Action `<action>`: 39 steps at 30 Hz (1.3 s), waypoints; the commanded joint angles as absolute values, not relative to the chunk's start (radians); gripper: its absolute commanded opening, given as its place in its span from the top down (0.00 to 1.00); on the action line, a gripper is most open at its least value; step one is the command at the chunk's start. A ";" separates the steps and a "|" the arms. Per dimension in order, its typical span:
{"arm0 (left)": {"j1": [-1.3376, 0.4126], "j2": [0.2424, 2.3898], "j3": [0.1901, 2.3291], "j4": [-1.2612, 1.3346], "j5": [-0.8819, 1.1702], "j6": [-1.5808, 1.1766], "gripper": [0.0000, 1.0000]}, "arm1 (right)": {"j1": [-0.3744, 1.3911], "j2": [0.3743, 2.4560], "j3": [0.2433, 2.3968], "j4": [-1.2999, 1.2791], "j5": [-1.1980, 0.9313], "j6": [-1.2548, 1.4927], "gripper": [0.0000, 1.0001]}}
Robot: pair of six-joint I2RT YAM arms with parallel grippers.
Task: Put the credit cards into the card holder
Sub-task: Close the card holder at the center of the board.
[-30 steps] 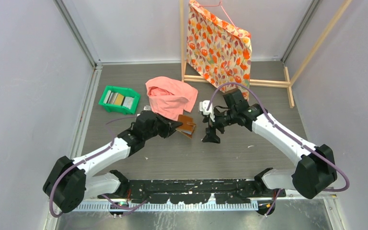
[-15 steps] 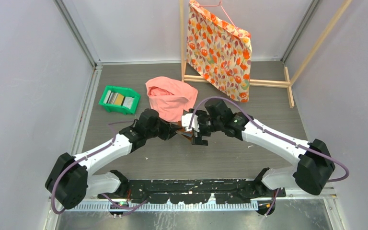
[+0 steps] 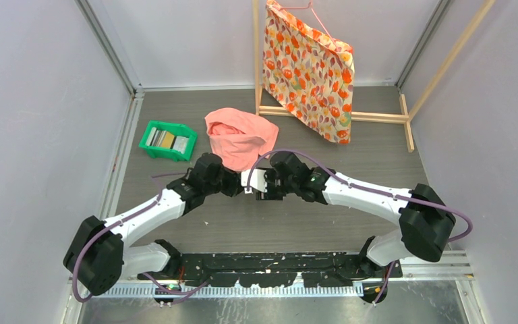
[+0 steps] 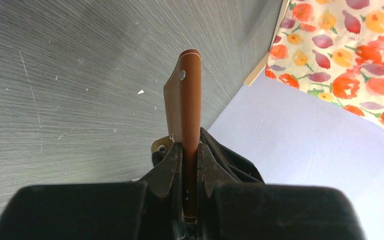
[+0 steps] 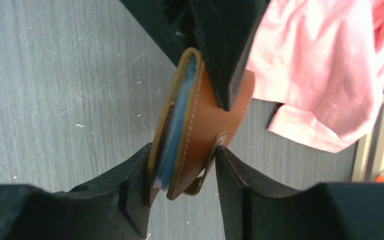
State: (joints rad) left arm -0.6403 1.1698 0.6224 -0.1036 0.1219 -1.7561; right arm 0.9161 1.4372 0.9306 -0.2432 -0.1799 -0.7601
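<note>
1. Between the two grippers, the card holder (image 5: 200, 125) is held on edge. The left gripper (image 4: 190, 152) is pressed together on one end of it. The right gripper (image 5: 182, 162) is closed partway around the other end, with its fingers (image 5: 130, 190) astride the brown faces.
2. Blue layers are seen inside the slightly parted fold.
3. Under both grippers a grey streaked tabletop (image 3: 310, 223) is spread, enclosed by pale walls.
4. Just beyond the grippers a pink cloth (image 3: 239, 138) is heaped.
5. Left of the left gripper, the credit cards (image 3: 165, 139) are stood in a green tray (image 3: 162, 154), well apart from the card holder.
6. Beyond the right gripper, a floral fabric (image 3: 307, 67) is hung on a wooden rack (image 3: 256, 61).
</note>
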 commanded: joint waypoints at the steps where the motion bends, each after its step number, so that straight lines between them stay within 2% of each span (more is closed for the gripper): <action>1: -0.635 1.134 0.624 -0.048 0.144 -1.786 1.00 | 0.919 1.425 0.950 -0.173 -0.092 -0.747 0.58; 5: -0.635 1.122 0.612 -0.035 0.141 -1.793 0.98 | 0.920 1.421 0.950 -0.177 -0.096 -0.743 0.74; 8: -0.635 1.106 0.597 -0.010 0.138 -1.798 0.91 | 0.919 1.419 0.953 -0.182 -0.113 -0.733 0.79; 11: -0.635 1.082 0.576 -0.005 0.132 -1.794 0.70 | 0.916 1.413 0.962 -0.207 -0.139 -0.725 0.87; 13: -0.635 1.055 0.566 -0.018 0.119 -1.779 0.51 | 0.903 1.404 0.971 -0.237 -0.171 -0.721 0.98; 15: -0.634 1.002 0.570 -0.076 0.080 -1.735 0.29 | 0.868 1.390 0.983 -0.278 -0.233 -0.716 0.99; 20: -0.625 0.864 0.586 -0.185 -0.040 -1.473 0.02 | 0.733 1.371 1.057 -0.521 -0.501 -0.733 0.99; 22: -0.623 0.813 0.555 -0.116 -0.046 -1.341 0.00 | 0.669 1.380 1.096 -0.676 -0.638 -0.819 0.96; 24: -0.622 0.765 0.477 0.066 0.023 -1.203 0.00 | 0.629 1.400 1.127 -0.823 -0.712 -0.930 0.93; 28: -0.622 0.762 0.319 0.449 0.187 -1.002 0.00 | 0.600 1.505 1.230 -1.068 -0.771 -1.073 0.94; 34: -0.635 0.821 0.299 0.512 0.468 -0.650 0.01 | 0.577 1.696 1.403 -1.394 -0.863 -1.256 0.97; 39: -0.701 0.876 0.276 0.616 0.555 -0.476 0.01 | 0.574 1.721 1.411 -1.415 -0.876 -1.265 0.96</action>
